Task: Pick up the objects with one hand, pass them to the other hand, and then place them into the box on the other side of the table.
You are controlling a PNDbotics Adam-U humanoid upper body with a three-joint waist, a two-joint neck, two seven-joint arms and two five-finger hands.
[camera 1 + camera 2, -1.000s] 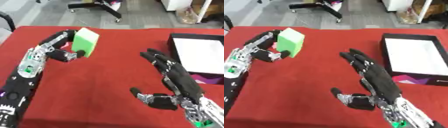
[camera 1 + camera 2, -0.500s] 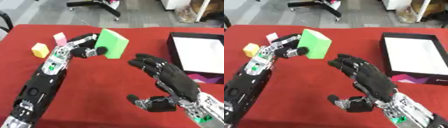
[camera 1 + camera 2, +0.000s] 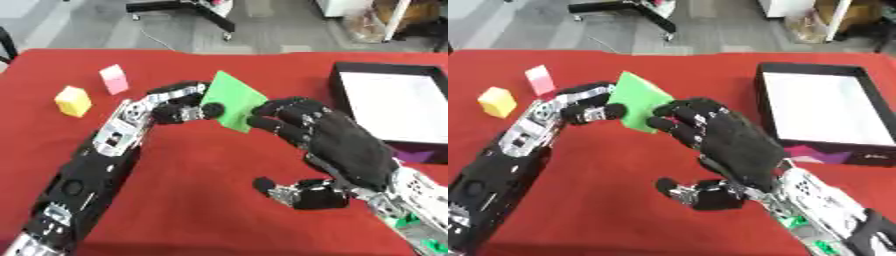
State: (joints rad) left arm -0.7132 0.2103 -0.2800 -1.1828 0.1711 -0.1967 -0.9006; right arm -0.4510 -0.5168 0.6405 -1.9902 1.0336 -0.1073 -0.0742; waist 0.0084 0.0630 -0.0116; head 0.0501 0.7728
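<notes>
My left hand (image 3: 175, 104) holds a green block (image 3: 234, 100) in the air above the red table (image 3: 192, 200), fingers and thumb pinched on its left side. My right hand (image 3: 337, 150) is open, palm down, its fingertips (image 3: 271, 120) touching the block's right edge, thumb (image 3: 297, 192) spread below. The black box (image 3: 398, 107) with a white inside sits at the right. A yellow block (image 3: 73, 101) and a pink block (image 3: 114, 79) stand on the table at the left.
The box's near wall shows purple print (image 3: 833, 154). Beyond the table's far edge lies grey floor with a black chair base (image 3: 179, 7) and a cardboard item at the upper right.
My left hand has carried the green block rightward toward the middle. My right hand has barely moved, and its fingertips now meet the block. The camera has shifted too.
</notes>
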